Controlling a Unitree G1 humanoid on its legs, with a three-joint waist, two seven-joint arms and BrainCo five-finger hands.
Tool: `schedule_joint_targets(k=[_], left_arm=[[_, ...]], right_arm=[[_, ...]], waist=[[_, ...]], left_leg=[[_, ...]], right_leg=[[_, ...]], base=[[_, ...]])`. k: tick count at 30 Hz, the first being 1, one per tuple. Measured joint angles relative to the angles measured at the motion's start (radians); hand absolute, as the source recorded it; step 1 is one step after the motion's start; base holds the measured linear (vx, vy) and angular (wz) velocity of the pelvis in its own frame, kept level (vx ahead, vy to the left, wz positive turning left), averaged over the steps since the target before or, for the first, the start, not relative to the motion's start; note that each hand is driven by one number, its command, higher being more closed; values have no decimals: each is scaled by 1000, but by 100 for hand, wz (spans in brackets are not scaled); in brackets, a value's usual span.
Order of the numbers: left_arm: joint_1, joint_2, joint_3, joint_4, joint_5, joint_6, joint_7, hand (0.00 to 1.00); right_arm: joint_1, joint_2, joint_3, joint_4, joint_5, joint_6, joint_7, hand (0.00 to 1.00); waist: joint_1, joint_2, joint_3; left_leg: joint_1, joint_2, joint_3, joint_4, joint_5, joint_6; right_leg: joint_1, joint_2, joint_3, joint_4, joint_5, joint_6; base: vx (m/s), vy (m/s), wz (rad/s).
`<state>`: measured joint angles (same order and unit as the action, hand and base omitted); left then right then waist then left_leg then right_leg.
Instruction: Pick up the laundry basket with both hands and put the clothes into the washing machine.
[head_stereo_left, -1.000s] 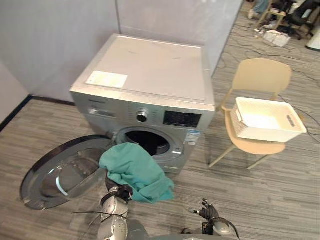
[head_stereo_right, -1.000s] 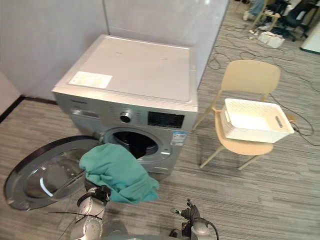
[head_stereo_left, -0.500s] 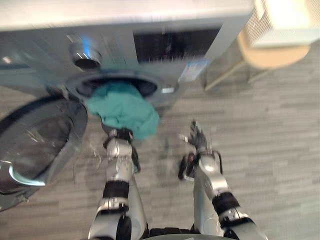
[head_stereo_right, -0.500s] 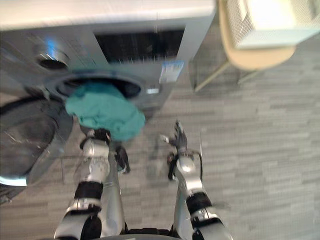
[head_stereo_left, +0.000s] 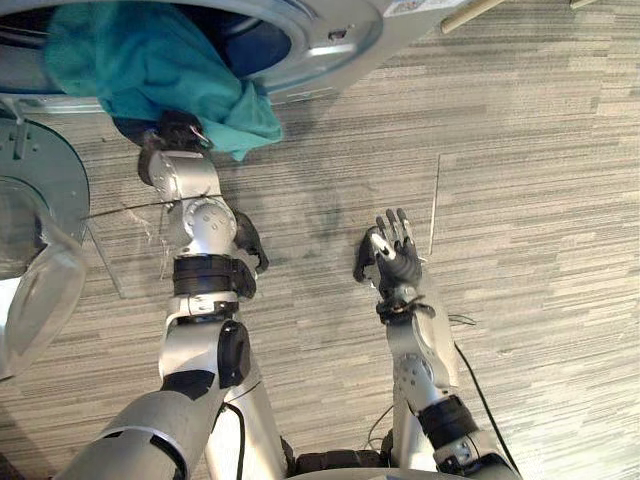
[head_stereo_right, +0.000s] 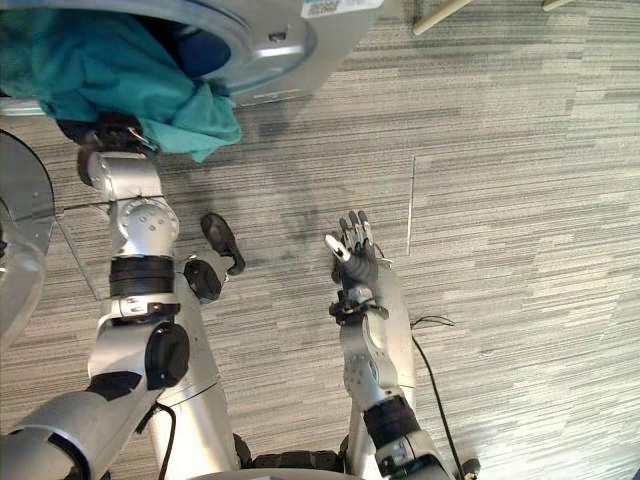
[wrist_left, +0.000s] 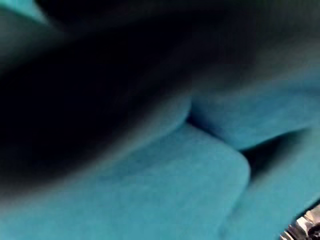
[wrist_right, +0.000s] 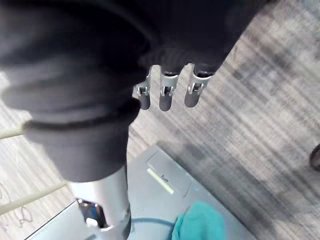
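Item: teal garment (head_stereo_left: 150, 60), part-loaded at the mouth of the washing machine (head_stereo_left: 340, 30).
Location: draped over the left hand (head_stereo_left: 172, 132) and lying across the drum opening, with one fold hanging outside below the rim. Left hand: fingers closed, gripping the cloth. Right hand (head_stereo_left: 395, 255): fingers straight and spread, holding nothing, above the floor (head_stereo_left: 540, 200), with the machine well ahead of its fingertips. Handling, as judged: push deep past the rim so the hanging fold follows. Release only once the cloth lies wholly inside, and keep clear of the open door (head_stereo_left: 30, 230).
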<state>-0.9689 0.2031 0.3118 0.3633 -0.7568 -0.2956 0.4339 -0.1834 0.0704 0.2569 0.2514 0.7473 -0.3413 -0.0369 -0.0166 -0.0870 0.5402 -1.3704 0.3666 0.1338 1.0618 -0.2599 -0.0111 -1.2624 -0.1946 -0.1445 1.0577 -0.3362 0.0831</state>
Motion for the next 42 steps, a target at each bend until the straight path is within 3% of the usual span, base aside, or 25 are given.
schedule_joint_targets(k=[4,8,10,13,15,18,19,21,26,27,31,34,38,42], left_arm=[[-81,72,-62,18,21,10,1,100],[-234,152,-114,131,106,65,-1,100],[-400,220,-140,212,177,126,-1,100],[-593,326,-200,236,176,173,-1,100],[-687,374,-242,254,153,165,-23,100],[-694,401,-278,261,97,159,28,100],[-694,405,-286,269,101,156,29,0],[-697,407,-324,295,127,163,52,0],[-706,450,-488,346,688,275,-50,0],[-698,446,-521,346,904,307,-77,0],[-647,427,-563,351,1203,360,-120,0],[-630,429,-567,360,1281,376,-152,0],[-621,445,-487,414,1254,373,-198,0],[-586,466,-345,475,1019,379,-261,0]], right_arm=[[2,0,-4,18,73,4,44,0],[6,-10,-5,25,86,15,66,0],[6,-12,-4,39,84,25,76,0],[6,-22,-5,42,75,47,73,0],[6,-24,-9,47,72,59,59,0],[16,-31,-13,54,66,76,53,0],[16,-33,-13,55,66,77,53,0],[17,-39,-25,56,65,78,53,0],[48,-37,-69,35,80,71,86,0],[54,-38,-64,31,94,63,117,0],[56,-40,-36,19,134,58,151,0],[56,-40,-24,13,155,56,158,0],[56,-42,-23,9,164,68,176,0],[62,-54,-23,12,163,103,173,0]], waist=[[-10,0,0],[-9,0,0],[-12,0,0],[-17,0,0],[-17,-1,0],[-15,-1,-1],[-15,-1,-1],[-9,-1,-1],[4,-3,-2],[4,-4,-3],[-4,-5,-3],[-16,-5,-3],[-16,-5,-3],[-14,-5,-3]], left_leg=[[-49,8,-17,2,10,-10],[-51,18,-19,-1,20,-10],[-51,23,-17,-17,30,-10],[-39,41,-12,-53,50,-12],[-20,53,-3,-88,64,-13],[4,53,5,-152,92,-17],[7,52,5,-159,94,-18],[17,51,10,-172,97,-15],[32,40,25,-195,105,-11],[32,39,30,-211,112,-9],[31,51,51,-232,117,-8],[31,53,52,-235,118,-9],[37,53,54,-238,120,-12],[64,53,55,-248,127,-18]], right_leg=[[-39,5,-17,8,5,-8],[-39,19,-22,1,10,-16],[-38,26,-33,-20,20,-22],[-21,53,-45,-83,53,-30],[2,63,-53,-132,77,-36],[32,75,-79,-208,115,-42],[37,76,-82,-219,119,-42],[50,78,-83,-241,129,-40],[59,73,-80,-265,139,-37],[58,73,-80,-283,149,-34],[53,88,-70,-329,180,-32],[51,90,-71,-329,180,-32],[51,92,-74,-326,180,-32],[73,96,-75,-326,180,-33]], base=[[-67,-22,-1],[1,-4,-6],[11,-4,-9],[9,5,-23],[18,29,-20],[20,39,-8],[20,46,-1],[20,61,-2],[14,47,3],[8,34,-1],[11,42,-19],[7,7,-4],[6,-2,-1],[16,-6,3]])
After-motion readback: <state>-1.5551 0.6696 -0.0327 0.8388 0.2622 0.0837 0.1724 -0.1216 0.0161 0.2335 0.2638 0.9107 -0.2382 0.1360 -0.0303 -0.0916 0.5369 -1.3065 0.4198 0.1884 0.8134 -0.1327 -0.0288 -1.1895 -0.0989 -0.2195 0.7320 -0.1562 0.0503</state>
